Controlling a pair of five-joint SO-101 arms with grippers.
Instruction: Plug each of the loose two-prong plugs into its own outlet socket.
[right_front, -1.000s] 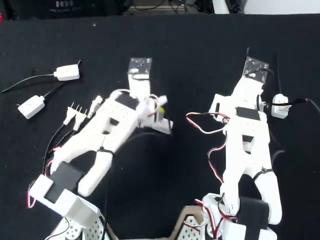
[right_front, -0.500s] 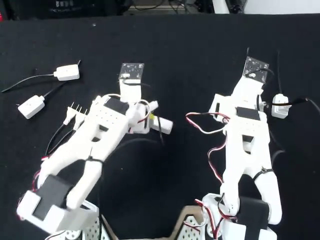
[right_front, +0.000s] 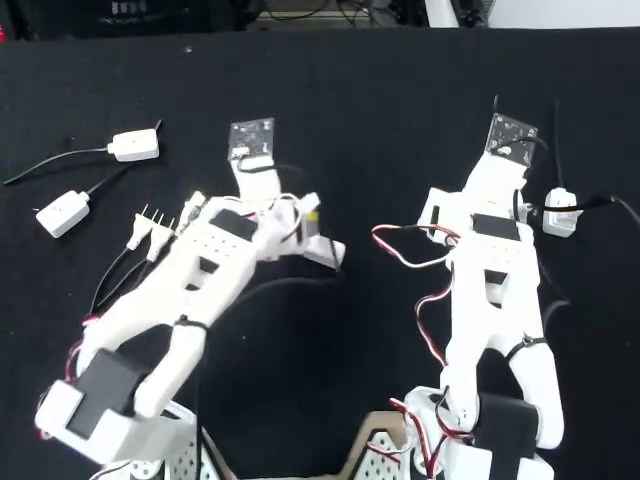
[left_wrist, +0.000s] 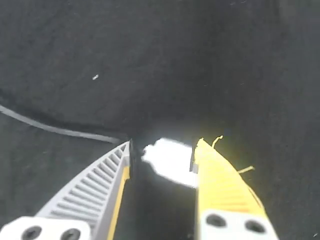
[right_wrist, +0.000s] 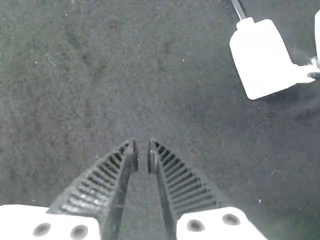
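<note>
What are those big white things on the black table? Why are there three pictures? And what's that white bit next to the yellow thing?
Those are two robot arms, the left arm and the right arm, at a black table. One picture looks down from above. The other two come from small cameras on each arm's wrist, looking at its own hand. On the table lie a far white block, a near white block and a right white block, each on a cord, plus loose plugs with metal prongs. The left hand is open, with a white piece between its fingers. The right hand is nearly closed and empty.
</note>
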